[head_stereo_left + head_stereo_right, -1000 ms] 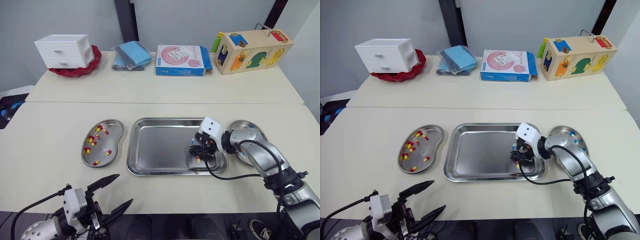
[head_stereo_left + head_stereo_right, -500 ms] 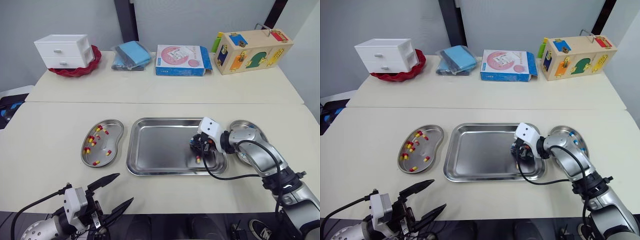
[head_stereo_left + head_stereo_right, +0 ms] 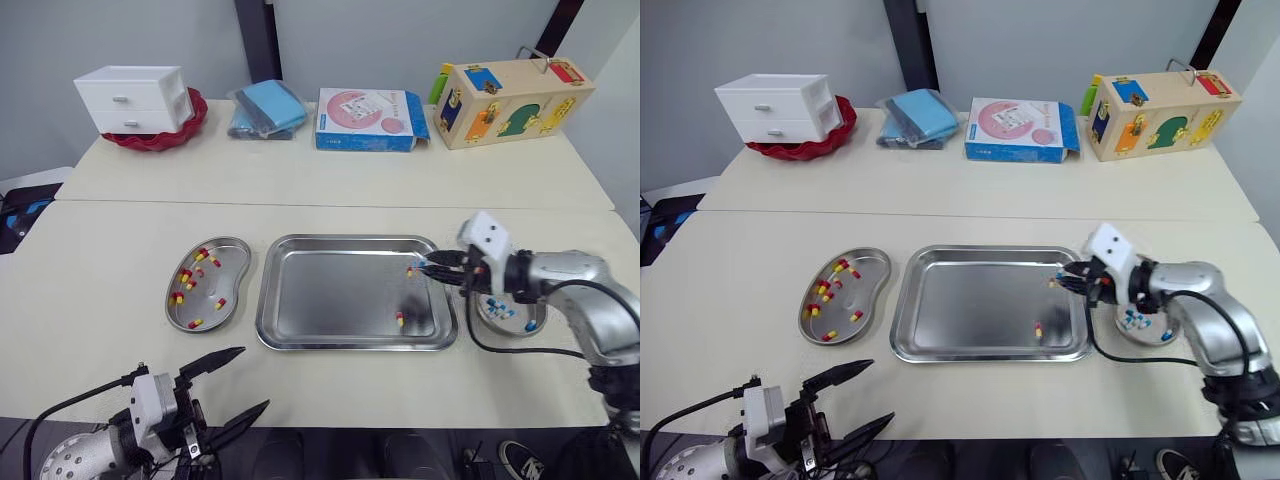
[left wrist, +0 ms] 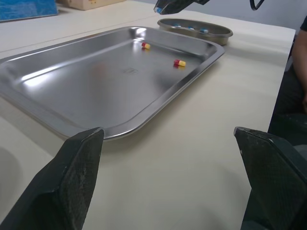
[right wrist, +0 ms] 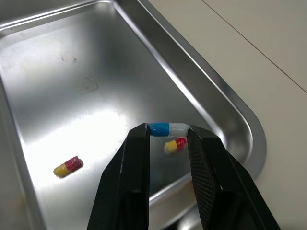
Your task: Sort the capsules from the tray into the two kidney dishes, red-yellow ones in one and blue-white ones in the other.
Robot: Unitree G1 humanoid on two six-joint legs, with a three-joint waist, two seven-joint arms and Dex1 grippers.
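Left gripper (image 3: 250, 378): unchanged from one second ago. It sits low at the near table edge, in front of the left dish, with both black fingers (image 4: 79, 177) spread wide and nothing between them. They point toward the tray.

Steel kidney dish on the left (image 3: 232, 262): contents as before, a scatter of red-yellow capsules (image 3: 186, 276).

Rectangular steel tray (image 3: 330, 300): two capsules lie in its right part. The front red-yellow capsule (image 3: 399, 319) is near the front rim, and the rear red-yellow capsule (image 3: 410, 271) is near the right rim.

Right gripper (image 3: 422, 265): one second ago it was down inside the tray's right end, tips close to the front red-yellow capsule. It has since lifted and drawn back to the right. The tips are now at the tray's right rim, near the rear red-yellow capsule. The fingers are closed narrow on a blue-white capsule (image 5: 168, 128) — held crosswise between the tips, clear of the tray floor. The forearm reaches in from the right, roughly level, fingers pointing left.

Steel kidney dish on the right (image 3: 541, 322): more of it is uncovered than before. It lies just on the near side of the forearm and holds several blue-white capsules (image 3: 497, 308).
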